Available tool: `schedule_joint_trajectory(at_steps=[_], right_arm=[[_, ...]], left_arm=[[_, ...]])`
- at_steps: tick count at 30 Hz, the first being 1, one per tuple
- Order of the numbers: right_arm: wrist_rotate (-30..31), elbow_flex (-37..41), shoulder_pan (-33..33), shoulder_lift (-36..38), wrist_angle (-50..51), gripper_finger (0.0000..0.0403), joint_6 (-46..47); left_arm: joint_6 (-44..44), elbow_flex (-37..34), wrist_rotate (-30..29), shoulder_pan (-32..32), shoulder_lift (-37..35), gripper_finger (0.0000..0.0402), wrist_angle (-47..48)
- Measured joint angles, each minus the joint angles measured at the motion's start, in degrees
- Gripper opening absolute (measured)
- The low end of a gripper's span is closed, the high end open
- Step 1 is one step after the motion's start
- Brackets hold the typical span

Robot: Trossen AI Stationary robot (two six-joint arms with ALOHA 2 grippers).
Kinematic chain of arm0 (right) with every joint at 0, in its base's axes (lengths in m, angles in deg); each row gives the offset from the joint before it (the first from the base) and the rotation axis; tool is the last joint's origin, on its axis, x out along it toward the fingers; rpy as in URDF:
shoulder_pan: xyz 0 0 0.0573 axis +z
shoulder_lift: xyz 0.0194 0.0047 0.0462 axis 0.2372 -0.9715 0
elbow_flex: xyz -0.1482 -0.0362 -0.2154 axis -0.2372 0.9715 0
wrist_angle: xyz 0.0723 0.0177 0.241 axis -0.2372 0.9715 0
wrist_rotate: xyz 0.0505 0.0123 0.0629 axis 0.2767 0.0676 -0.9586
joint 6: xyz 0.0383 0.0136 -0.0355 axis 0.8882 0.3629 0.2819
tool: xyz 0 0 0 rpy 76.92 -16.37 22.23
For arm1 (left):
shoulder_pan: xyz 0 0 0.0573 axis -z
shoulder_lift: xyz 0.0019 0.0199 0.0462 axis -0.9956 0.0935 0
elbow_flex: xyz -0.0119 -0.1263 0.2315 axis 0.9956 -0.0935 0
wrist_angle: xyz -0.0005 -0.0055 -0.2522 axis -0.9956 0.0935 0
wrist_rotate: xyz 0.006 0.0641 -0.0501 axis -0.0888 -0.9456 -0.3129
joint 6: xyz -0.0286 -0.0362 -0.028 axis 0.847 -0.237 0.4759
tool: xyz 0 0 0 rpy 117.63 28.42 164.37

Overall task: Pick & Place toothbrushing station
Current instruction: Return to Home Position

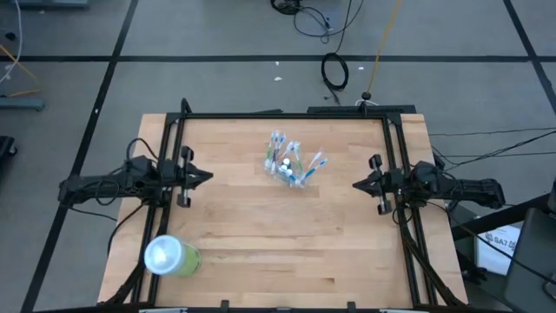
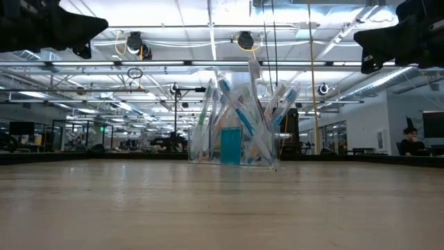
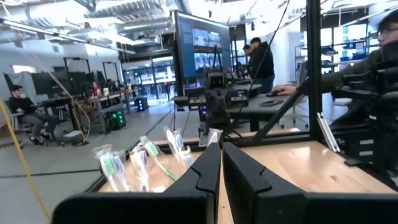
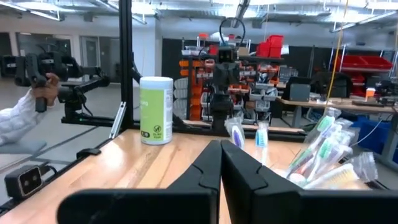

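— Where do we find the arms from above?
— We see the left pincer (image 1: 205,176) at the counter's (image 1: 261,230) left edge and the right pincer (image 1: 358,184) at its right edge. Both are level, pointing inward, tips pressed together. The clear cup (image 1: 288,171) of toothbrushes (image 1: 278,148) stands between them; a green-labelled wipes canister stands near the left front corner.
— And at counter height?
— We see the cup upright, toothbrushes fanning out.
— The wrist cameras?
— We see each pincer closed on nothing, the toothbrushes beyond.
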Motion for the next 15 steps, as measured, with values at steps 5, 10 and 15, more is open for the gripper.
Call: schedule_joint_trajectory(at_steps=[5,10,15], right_arm=[[-1.5,3.0,0.0,0.1,-5.7,0.0001,0.1],[-1.4,3.4,0.0,0.0,-5.6,0.0001,0.1],[-1.4,3.5,0.0,0.0,-5.5,0.0002,0.4]], left_arm=[[0.7,-3.0,0.0,0.0,-1.9,0.0026,-1.3],[1.4,-5.1,0.9,0.0,-3.6,0.0026,-1.5],[1.6,-6.6,0.9,0.0,-3.9,0.0026,-0.3]])
